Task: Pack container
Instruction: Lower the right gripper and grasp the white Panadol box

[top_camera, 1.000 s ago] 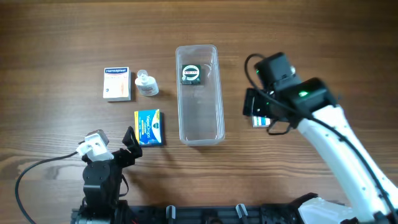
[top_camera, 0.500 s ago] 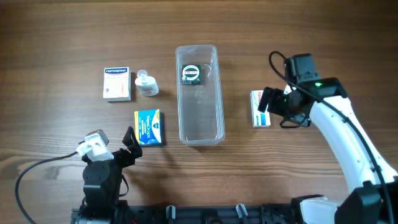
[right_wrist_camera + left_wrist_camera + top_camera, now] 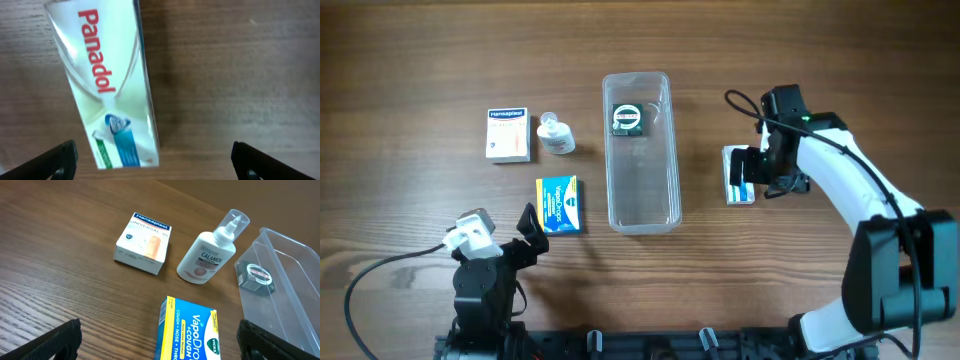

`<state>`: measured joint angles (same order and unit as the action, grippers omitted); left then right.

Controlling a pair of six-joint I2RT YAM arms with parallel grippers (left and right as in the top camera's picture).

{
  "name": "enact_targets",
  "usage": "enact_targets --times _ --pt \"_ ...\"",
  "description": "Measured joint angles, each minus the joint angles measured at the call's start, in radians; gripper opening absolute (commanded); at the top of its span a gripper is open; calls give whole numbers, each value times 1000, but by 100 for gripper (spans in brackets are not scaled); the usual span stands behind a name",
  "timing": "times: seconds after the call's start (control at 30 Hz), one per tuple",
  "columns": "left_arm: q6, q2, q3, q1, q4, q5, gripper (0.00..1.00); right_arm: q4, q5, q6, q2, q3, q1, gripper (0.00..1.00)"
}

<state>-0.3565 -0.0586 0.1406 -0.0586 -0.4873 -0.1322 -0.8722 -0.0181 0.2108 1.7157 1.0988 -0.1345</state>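
Container (image 3: 642, 195) mid-table, one small dark box (image 3: 626, 118) in its far end.
Right gripper (image 3: 750, 175) hovers over the Panadol box (image 3: 107, 90) to its right, jaws wide, gripping nothing; left gripper (image 3: 502, 236) gapes empty too, near the VapoDrops box (image 3: 189, 335).

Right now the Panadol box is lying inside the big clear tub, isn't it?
No, it isn't inside. The Panadol box lies on the bare table, apart from the container and to its right. The overhead view shows this, and the right wrist view shows wood around the box. Only a small black packet is in the container.
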Motion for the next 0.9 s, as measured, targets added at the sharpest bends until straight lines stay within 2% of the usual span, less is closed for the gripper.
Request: enact_targets --times 0.33,0.9 --pt "0 0 0 0 0 0 100 78 -15 -105 19 0 0 96" --pt "0 0 0 0 0 0 100 108 -54 -119 94 0 0 89"
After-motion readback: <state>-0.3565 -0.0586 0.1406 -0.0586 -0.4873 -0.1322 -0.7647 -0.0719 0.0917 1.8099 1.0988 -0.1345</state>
